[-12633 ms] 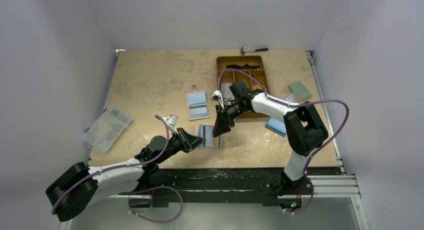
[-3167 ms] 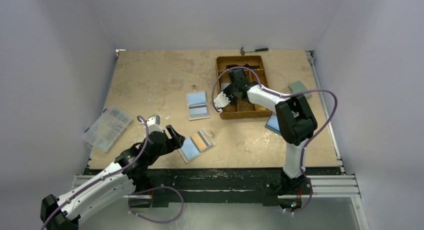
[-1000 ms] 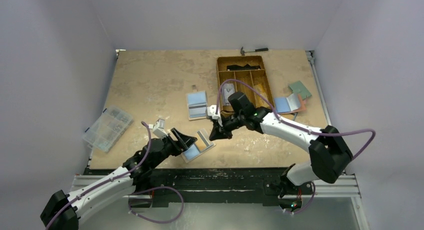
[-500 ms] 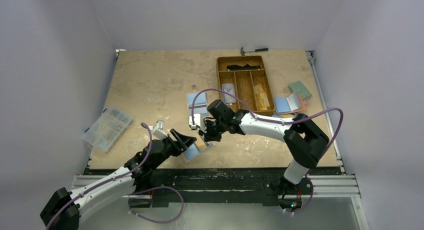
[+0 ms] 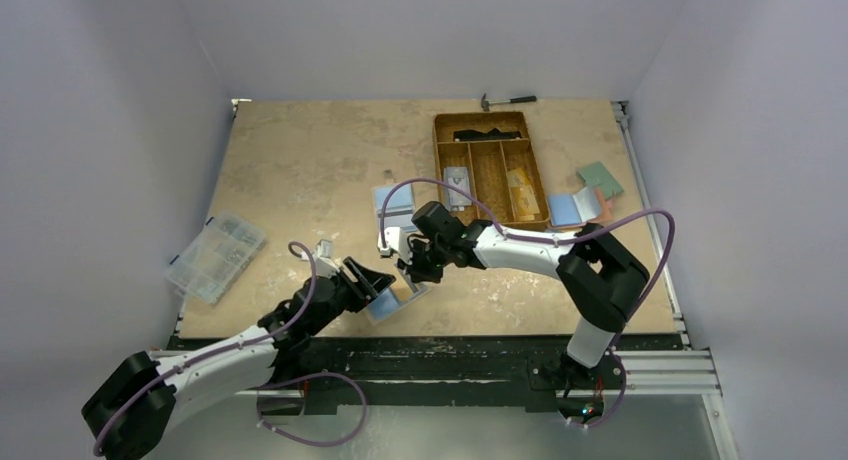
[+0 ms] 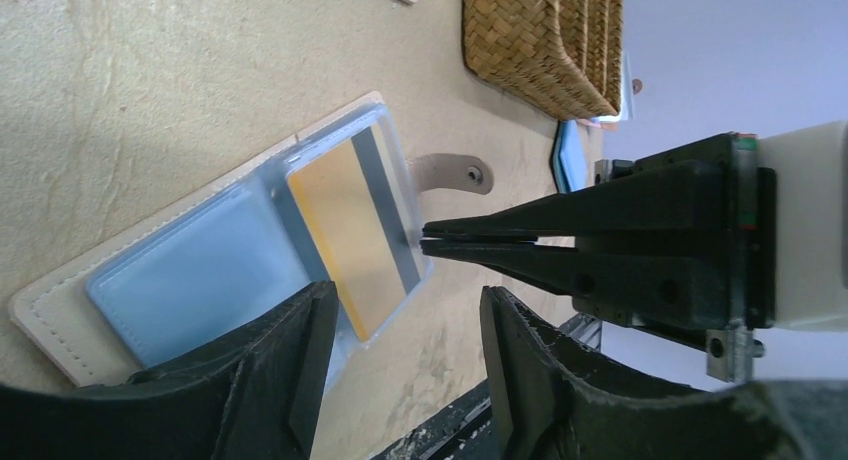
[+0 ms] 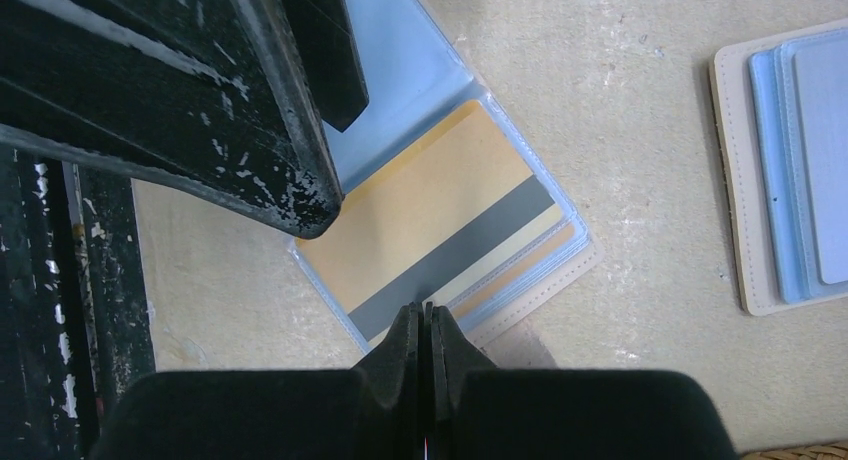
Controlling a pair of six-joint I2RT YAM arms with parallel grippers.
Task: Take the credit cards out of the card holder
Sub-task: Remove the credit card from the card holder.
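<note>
Left gripper (image 6: 405, 305), jaws apart: I reach toward credit card | right gripper (image 7: 428, 315), tips together: I hold card holder by its edge.

Card (image 6: 352, 242) inside card holder (image 6: 55, 310)

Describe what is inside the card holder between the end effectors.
One half of the card holder holds an orange card with a grey stripe; the other shows a light blue pocket. Anything underneath is hidden.
</note>
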